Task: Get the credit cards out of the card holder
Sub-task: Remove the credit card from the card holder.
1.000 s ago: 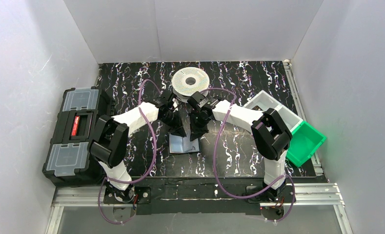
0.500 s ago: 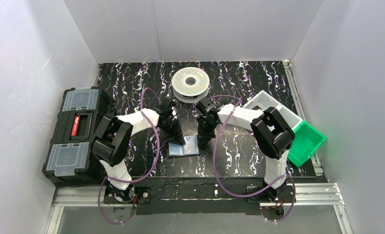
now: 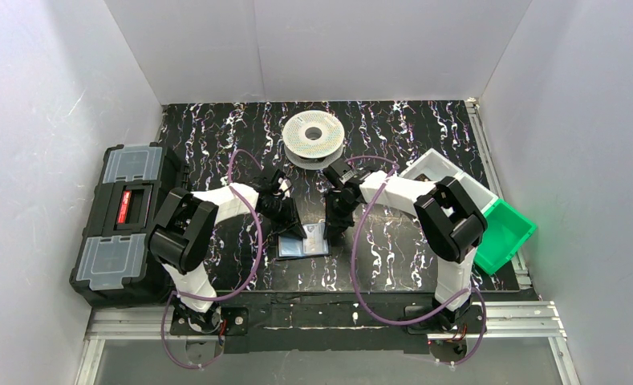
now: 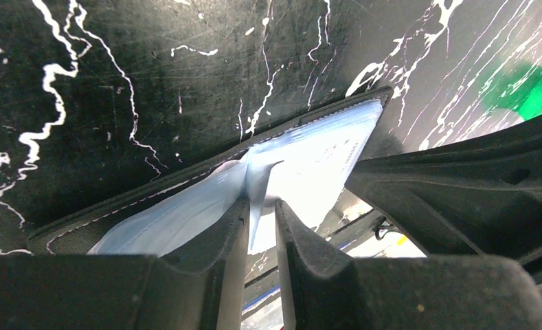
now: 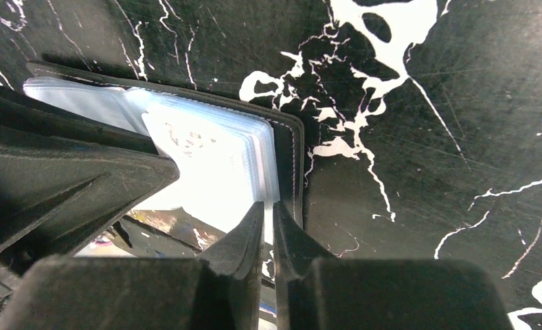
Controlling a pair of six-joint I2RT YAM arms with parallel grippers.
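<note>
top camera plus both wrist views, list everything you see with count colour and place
card holder: 1, black with bluish clear sleeves, open flat at table centre, between the claws
toolbox: 1, black with clear lid panels and red label, left edge
spool: 1, white, back centre
white bin: 1, right side
green bin: 1, right edge, beside the white bin
table: 1, black with white veining
cables: several, purple, looping off both arms
left claw: 1, black, jaws slightly apart at a clear sleeve of the card holder
right claw: 1, black, jaws a slit apart at the holder's right edge
</note>
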